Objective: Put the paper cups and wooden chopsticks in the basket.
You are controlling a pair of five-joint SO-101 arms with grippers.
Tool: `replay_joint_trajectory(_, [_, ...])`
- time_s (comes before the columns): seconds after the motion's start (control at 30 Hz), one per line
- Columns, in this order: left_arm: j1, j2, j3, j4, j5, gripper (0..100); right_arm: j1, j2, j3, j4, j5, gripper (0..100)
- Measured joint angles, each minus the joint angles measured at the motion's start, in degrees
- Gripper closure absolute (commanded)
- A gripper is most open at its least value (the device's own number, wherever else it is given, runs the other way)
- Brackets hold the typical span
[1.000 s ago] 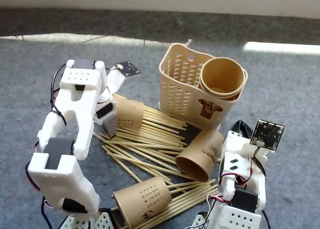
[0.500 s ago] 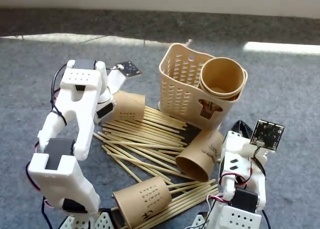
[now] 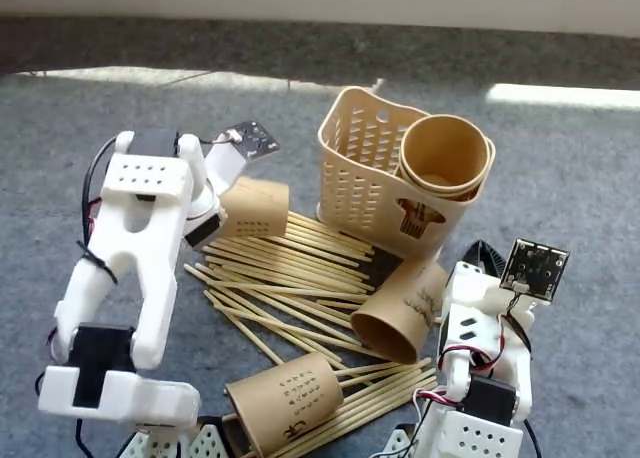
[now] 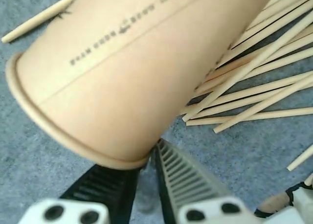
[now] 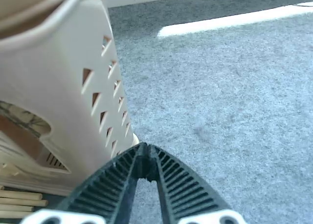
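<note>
My left gripper point(image 4: 149, 158) is shut on the rim of a brown paper cup point(image 4: 132, 72), which hangs tilted just above the wooden chopsticks point(image 4: 254, 82). From above, that cup point(image 3: 255, 206) sits left of the cream basket point(image 3: 365, 173). Stacked paper cups point(image 3: 445, 156) rest inside the basket. Two more cups lie on their sides: one point(image 3: 400, 308) in front of the basket, one point(image 3: 285, 403) near the front edge. Chopsticks point(image 3: 300, 278) spread across the carpet between them. My right gripper point(image 5: 144, 165) is shut on nothing, low beside the basket wall point(image 5: 63, 97).
Grey carpet point(image 5: 220, 87) stretches open to the right of the basket. The right arm's base point(image 3: 485, 378) stands at the front right, close to the lying cup. The left arm's white links point(image 3: 130, 268) tower over the left side.
The left arm has risen and swung slightly left, lifting its cup off the chopstick pile. The right arm and the other cups have stayed put.
</note>
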State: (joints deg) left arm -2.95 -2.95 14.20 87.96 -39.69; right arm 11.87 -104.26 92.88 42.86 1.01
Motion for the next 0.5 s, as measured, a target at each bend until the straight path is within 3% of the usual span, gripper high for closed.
replay_joint_trajectory(0.5, [0.2, -13.3, 1.5, -0.2, 0.0, 100, 0.0, 0.0, 0.0, 0.0, 0.0, 98.8])
